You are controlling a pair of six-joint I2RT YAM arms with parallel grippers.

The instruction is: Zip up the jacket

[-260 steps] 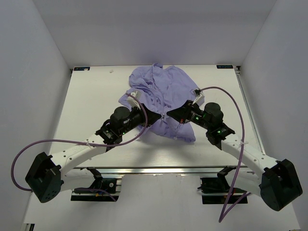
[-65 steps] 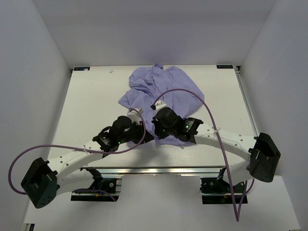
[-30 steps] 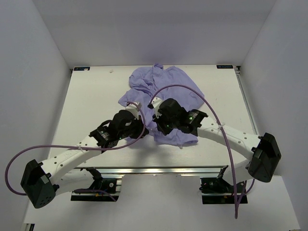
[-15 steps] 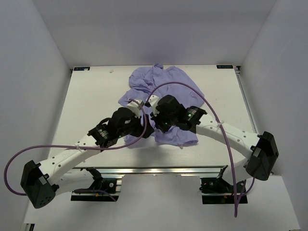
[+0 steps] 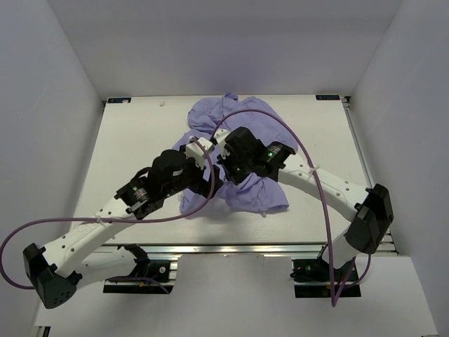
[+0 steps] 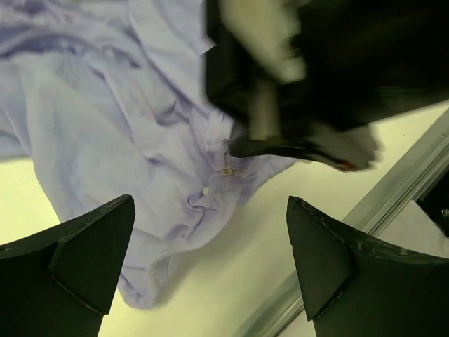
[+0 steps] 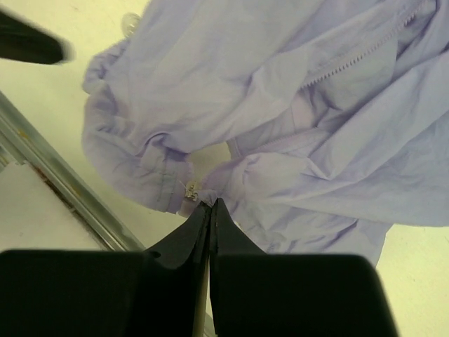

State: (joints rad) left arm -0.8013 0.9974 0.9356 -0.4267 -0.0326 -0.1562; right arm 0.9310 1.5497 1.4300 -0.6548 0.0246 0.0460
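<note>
Well, the jacket (image 5: 245, 126) lies crumpled across the middle of the white table (image 5: 133, 140), bunched at the far edge, with its lower hem spread toward the arms. Both arms reach in over its near part and their ends crowd close together there.

The right gripper (image 7: 210, 203) has its two fingers pressed flat together, and the tips pinch a gathered fold of the lavender cloth. A small metal piece (image 7: 189, 188) sits just beside that pinch on the hem; I cannot tell whether it is the zip pull. A row of zipper teeth (image 7: 358, 56) runs along an edge of the fabric further up, well apart from the fingertips.

The left gripper (image 6: 210, 203) hangs above the same bit of hem with its fingers (image 6: 91, 260) spread wide and nothing between them. From its camera the right gripper shows as a dark blur just above the cloth. The table's metal rail (image 6: 365, 217) runs along the near side, close to the jacket's hem
</note>
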